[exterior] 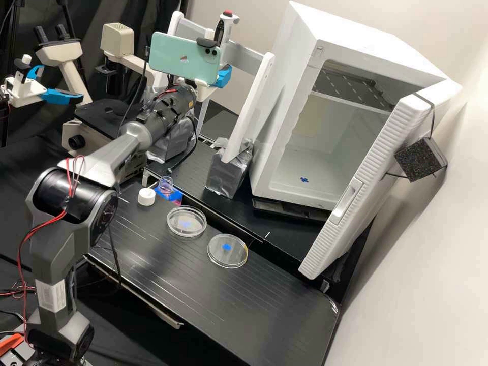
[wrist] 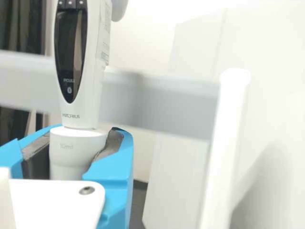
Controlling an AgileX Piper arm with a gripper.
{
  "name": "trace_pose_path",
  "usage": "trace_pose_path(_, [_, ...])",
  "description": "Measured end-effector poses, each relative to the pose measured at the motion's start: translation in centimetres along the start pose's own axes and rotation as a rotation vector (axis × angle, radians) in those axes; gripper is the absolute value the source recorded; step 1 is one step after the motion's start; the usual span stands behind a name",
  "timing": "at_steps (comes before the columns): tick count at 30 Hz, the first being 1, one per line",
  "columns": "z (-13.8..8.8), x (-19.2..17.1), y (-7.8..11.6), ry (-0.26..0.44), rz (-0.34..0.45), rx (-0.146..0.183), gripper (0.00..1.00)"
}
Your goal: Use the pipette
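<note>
In the high view, my gripper (exterior: 222, 76) is at the pipette rack, partly behind the phone mounted on the arm. The white pipette (exterior: 227, 25) rises upright above it, red button on top. The wrist view has my gripper (wrist: 88, 157) shut around the pipette (wrist: 80, 114) at its pale lower barrel, below the dark display, with a dark pad on each side. Its lower end is hidden. On the bench stand an uncapped clear bottle (exterior: 165, 186) in a blue holder, its white cap (exterior: 146, 196), and two round clear dishes (exterior: 186, 227), (exterior: 227, 258) side by side.
The rack's grey crossbar (wrist: 167, 98) passes behind the pipette, and its white upright (exterior: 249, 109) stands in a foil-wrapped base. Right of it is a white incubator (exterior: 284, 107) with its door (exterior: 373, 168) open. A microscope (exterior: 61, 53) and a second arm are at the left.
</note>
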Motion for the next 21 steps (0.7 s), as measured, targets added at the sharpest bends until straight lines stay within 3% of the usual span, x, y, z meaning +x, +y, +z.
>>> trace_pose_path(7, [0.5, -1.6, 0.7, 0.005, 0.001, 0.013, 0.0])
trace_pose_path(12, [0.5, -3.5, 1.5, 0.04, 0.038, 0.04, 0.0])
trace_pose_path(15, [0.5, -4.2, 1.5, 0.059, 0.058, 0.077, 0.0])
trace_pose_path(21, [0.9, -5.5, 0.9, 0.073, 0.057, 0.093, 0.0])
